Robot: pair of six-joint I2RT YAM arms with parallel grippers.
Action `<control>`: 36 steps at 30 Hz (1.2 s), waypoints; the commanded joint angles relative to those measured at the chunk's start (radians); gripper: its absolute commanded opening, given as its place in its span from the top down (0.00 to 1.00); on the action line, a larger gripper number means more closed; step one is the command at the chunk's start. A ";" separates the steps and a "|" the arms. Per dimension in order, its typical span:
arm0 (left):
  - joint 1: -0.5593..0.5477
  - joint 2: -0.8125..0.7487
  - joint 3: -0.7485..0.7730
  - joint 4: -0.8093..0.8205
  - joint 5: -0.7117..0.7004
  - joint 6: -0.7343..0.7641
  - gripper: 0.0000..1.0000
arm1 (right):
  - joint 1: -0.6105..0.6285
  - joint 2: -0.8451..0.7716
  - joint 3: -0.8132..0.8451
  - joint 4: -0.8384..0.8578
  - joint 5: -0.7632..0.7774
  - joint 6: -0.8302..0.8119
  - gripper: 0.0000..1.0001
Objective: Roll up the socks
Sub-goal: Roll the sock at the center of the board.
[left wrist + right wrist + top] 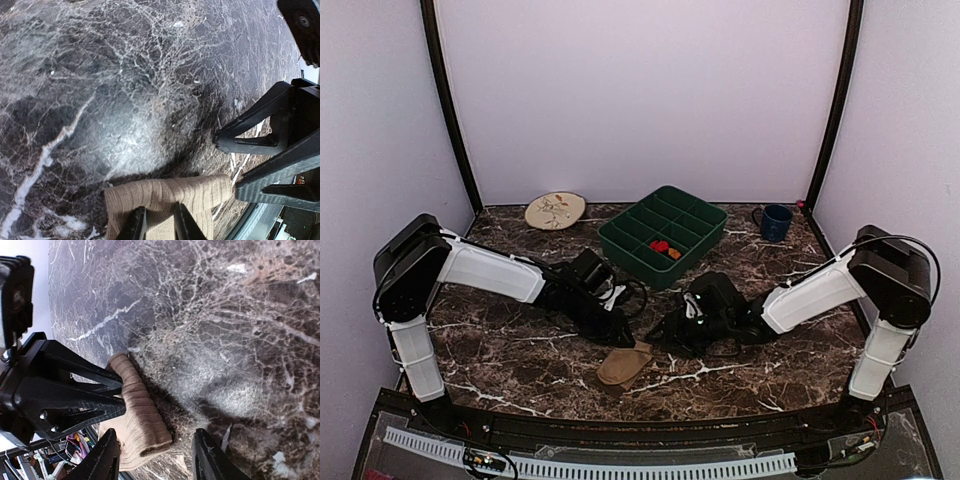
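1 plain tan-brown ribbed fabric sock (625, 365) lies on the dark brown marble-pattern table (500, 350), near the front edge and about midway between the 2 arms. It lies mostly flat, with a folded or rolled ridge across its far end. I judge it is partly rolled, but how many turns I cannot tell. In the top view its long axis runs slantwise, from near-left to far-right, and the far end reaches up to the 2 grippers.

The left gripper (159, 216) stands at this far end with narrow jaws, and tan fabric is pinched between its fingers (136, 225). The right gripper (156, 440) faces it from just beside, with its jaws wide. It has 1 finger on each side of the sock's ridge and holds nothing. Both are about equally near. The left one has the fabric, so I think the coming move asks the right one to close on the ridge and turn it along the long axis.

Behind them stands a dark green divided plastic tray (632, 265). A small red and orange thing (665, 247) lies in 1 compartment, too small to tell what it is.
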 commanded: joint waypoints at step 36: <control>-0.005 0.039 -0.086 -0.101 -0.107 -0.013 0.76 | 0.046 0.141 0.017 0.137 -0.060 0.012 0.88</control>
